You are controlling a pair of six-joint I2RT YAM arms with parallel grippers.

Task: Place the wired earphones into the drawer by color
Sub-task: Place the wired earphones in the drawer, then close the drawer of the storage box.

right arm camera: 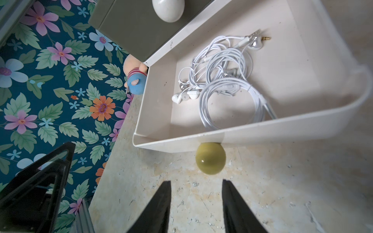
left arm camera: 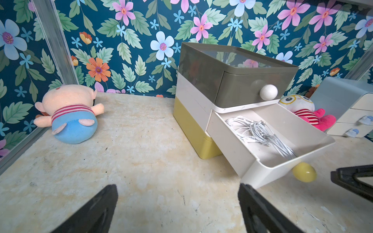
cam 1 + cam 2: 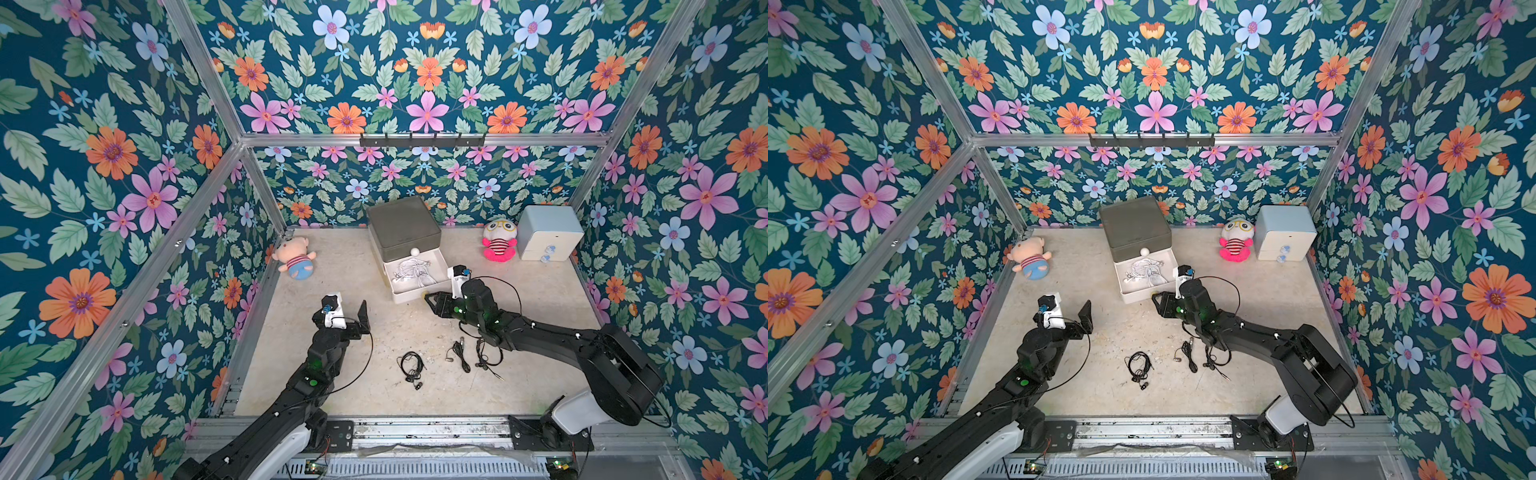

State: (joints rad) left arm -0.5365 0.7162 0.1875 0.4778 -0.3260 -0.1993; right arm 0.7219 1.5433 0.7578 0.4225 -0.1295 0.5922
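White drawer point(image 1: 282, 129) is pulled out of the chest point(image 3: 403, 226), white earphones point(image 1: 224, 80) piled inside, so that colour looks done. Right gripper point(image 1: 195, 181) sits just short of the yellow knob point(image 1: 210, 158), jaws half spread, gripping nothing. Left gripper point(image 2: 177, 185) hovers wide open, empty. Black earphones point(image 3: 411, 365) lie loose on the table point(image 3: 332, 382). Next, I'd say: nudge this drawer shut, then open the grey drawer point(image 2: 238, 86)

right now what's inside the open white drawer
The white drawer holds a tangle of white earphones, buds and a plug showing; no other colour visible. The grey drawer above hides its back part.
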